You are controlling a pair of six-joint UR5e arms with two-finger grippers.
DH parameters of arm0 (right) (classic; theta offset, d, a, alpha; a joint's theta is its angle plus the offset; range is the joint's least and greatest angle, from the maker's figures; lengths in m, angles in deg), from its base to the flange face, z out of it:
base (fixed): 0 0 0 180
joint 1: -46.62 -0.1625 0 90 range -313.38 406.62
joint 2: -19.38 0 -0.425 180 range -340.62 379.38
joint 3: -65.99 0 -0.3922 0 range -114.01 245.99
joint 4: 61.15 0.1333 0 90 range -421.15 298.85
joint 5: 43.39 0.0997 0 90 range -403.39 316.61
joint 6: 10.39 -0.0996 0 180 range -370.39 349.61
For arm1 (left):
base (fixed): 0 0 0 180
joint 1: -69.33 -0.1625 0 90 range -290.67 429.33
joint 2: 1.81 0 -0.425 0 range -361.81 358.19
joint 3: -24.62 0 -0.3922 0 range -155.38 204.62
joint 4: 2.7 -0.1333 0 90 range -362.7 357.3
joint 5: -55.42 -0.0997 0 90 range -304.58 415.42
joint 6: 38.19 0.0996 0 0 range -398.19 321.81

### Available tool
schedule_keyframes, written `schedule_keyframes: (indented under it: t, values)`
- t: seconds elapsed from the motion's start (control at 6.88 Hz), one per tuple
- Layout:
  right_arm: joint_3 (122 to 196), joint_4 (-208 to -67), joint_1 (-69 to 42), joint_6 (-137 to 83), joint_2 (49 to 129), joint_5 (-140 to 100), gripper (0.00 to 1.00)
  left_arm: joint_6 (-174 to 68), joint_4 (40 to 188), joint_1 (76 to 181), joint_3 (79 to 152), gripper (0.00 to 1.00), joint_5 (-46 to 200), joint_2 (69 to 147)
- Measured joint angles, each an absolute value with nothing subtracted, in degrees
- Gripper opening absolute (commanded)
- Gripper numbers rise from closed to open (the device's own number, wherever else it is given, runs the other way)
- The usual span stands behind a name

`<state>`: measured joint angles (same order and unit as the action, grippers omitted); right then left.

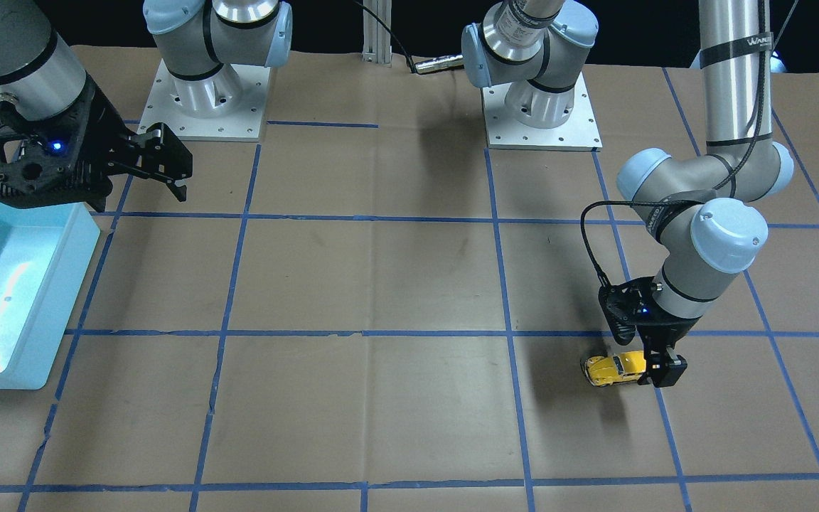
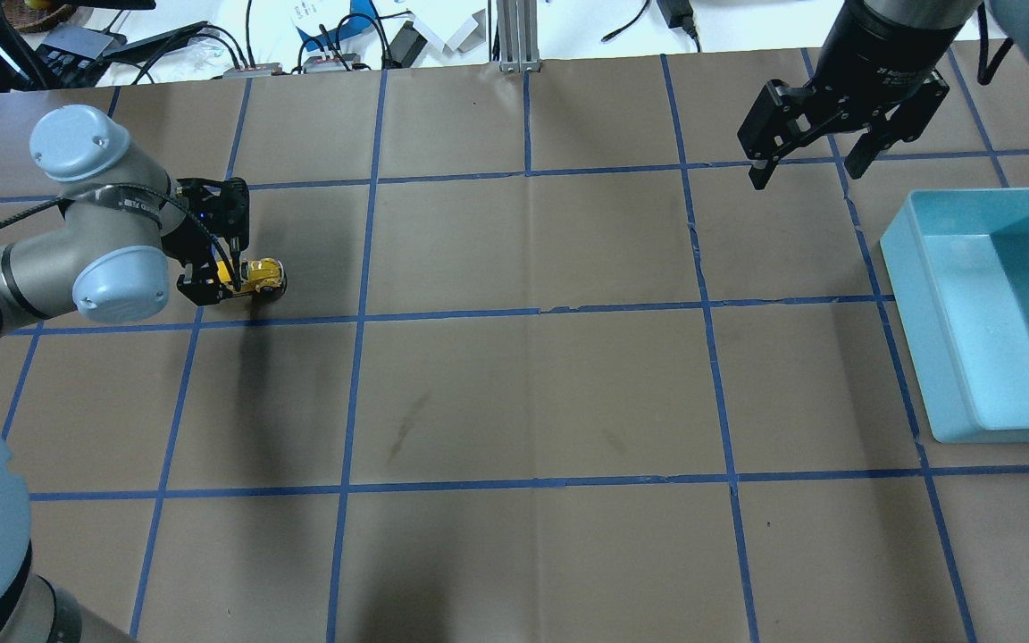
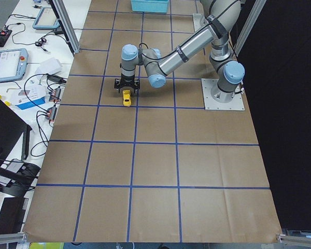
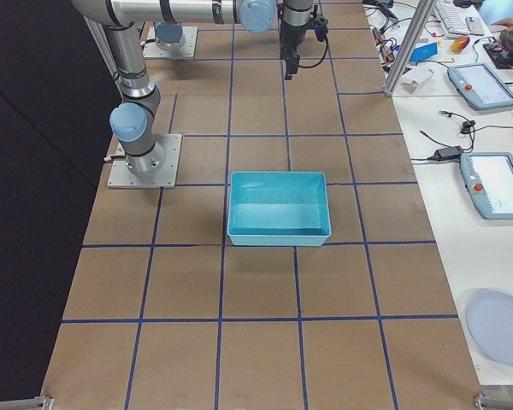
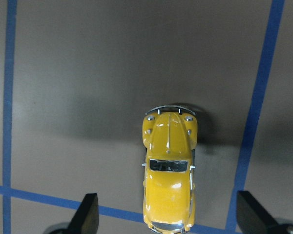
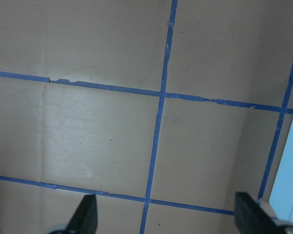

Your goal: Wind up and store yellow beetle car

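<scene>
Closest to my left wrist camera: yellow beetle car, one only, upright on its wheels on the table, over on my left side. Its rear end sits over a blue tape line, another line runs just beside it, hood points away from me. My left gripper is spread wide with the car's rear between the fingertips; neither tip touches it, so no grip on it

Moving outward: brown paper with a blue grid, several squares between the car and the teal bin. One bin, open top, on my right side, well apart from the car. My right gripper hangs above the table near the bin's far corner, between car and bin, jaws wide apart and holding nothing

Counts: two grippers, two arms, two base plates. Side desk beyond the table edge has cables, two teach pendants and one pale round plate
</scene>
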<state>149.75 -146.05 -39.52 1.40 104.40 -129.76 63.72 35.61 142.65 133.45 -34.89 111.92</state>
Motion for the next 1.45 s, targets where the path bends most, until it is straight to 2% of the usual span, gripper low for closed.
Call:
schedule_keyframes:
  t: [0.29,0.44,0.58,0.73,0.87,1.02,1.16,1.45]
  values:
    - [149.7,-146.1,-39.4,1.5,104.3,-129.8,1.00,64.6,34.0,142.5,133.5,0.95,-34.9,114.1]
    - [149.8,-146.1,-39.4,1.4,104.3,-129.8,1.00,64.5,34.0,142.5,133.3,0.88,-35.0,114.5]
    - [149.7,-146.0,-39.4,1.4,104.3,-129.8,1.00,64.4,34.0,142.5,133.2,0.76,-35.1,114.6]
    - [149.7,-146.1,-39.4,1.4,104.3,-129.8,1.00,64.4,34.0,142.5,133.1,0.54,-35.1,114.6]
    - [149.8,-146.2,-39.2,1.4,104.2,-129.8,1.00,64.4,33.9,142.5,133.2,0.28,-35.1,114.6]
    - [149.7,-146.3,-39.0,1.4,104.2,-130.0,1.00,64.4,33.8,142.5,133.1,0.13,-35.1,114.6]
    - [149.7,-146.6,-38.8,1.4,104.1,-130.7,1.00,64.5,33.8,142.5,133.1,0.04,-35.2,114.6]
    - [149.8,-146.8,-38.8,0.9,104.2,-132.0,1.00,64.8,33.9,142.6,132.6,0.00,-34.9,114.4]
